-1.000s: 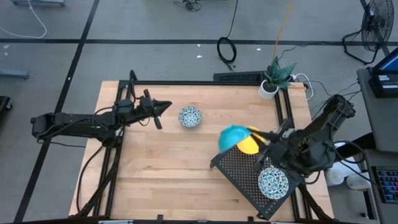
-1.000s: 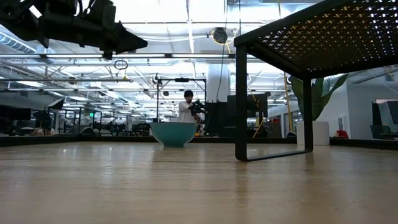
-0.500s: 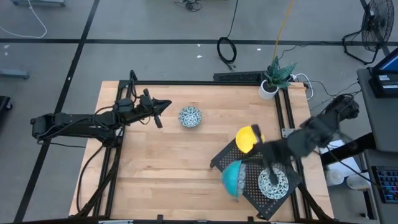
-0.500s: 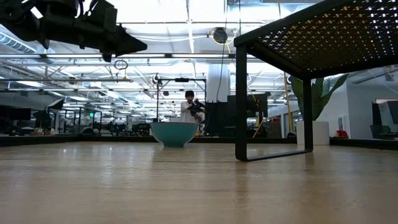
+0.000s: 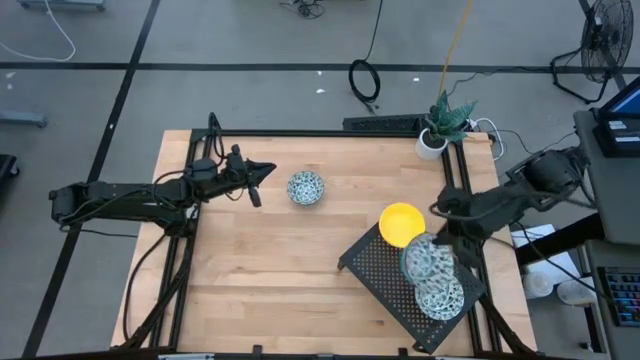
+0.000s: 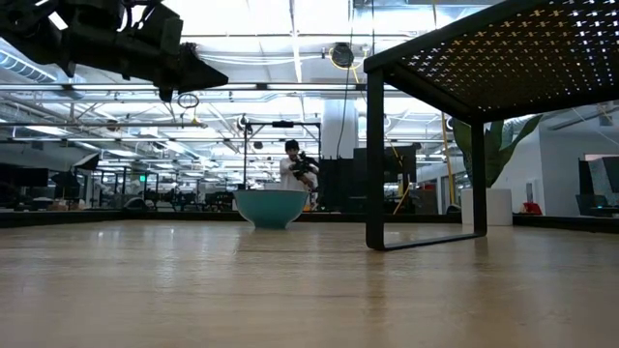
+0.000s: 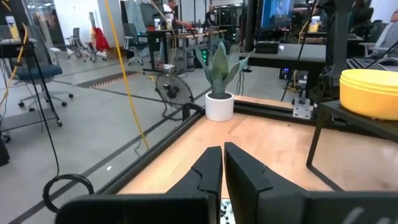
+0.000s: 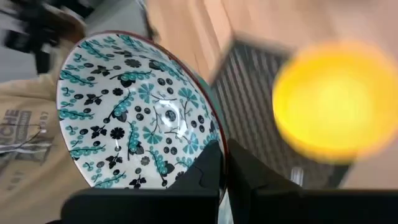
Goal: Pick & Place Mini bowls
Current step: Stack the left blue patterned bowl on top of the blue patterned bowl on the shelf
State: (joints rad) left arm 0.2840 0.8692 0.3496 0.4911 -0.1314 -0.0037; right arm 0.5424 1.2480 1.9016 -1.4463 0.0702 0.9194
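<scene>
The right gripper [image 5: 436,240] is hanging over the black perforated rack [image 5: 385,275] at the right of the surface [image 5: 260,260], its fingers [image 8: 208,171] pinched shut on the rim of a patterned bowl [image 5: 427,260]. That held bowl is sitting just above and partly overlapping a second patterned bowl [image 5: 443,297] resting on the rack, with a yellow bowl [image 5: 401,224] lying beside them at the rack's far corner. In the right wrist view the held bowl [image 8: 134,112] is showing a white inside with teal and black leaf and flower marks and a dark rim.

A third patterned bowl [image 5: 306,187] is standing alone on the bare wood, just beside the left gripper [image 5: 262,172], which is hovering with its fingers closed and holding nothing. From table height this bowl [image 6: 271,207] is showing a teal outside.
</scene>
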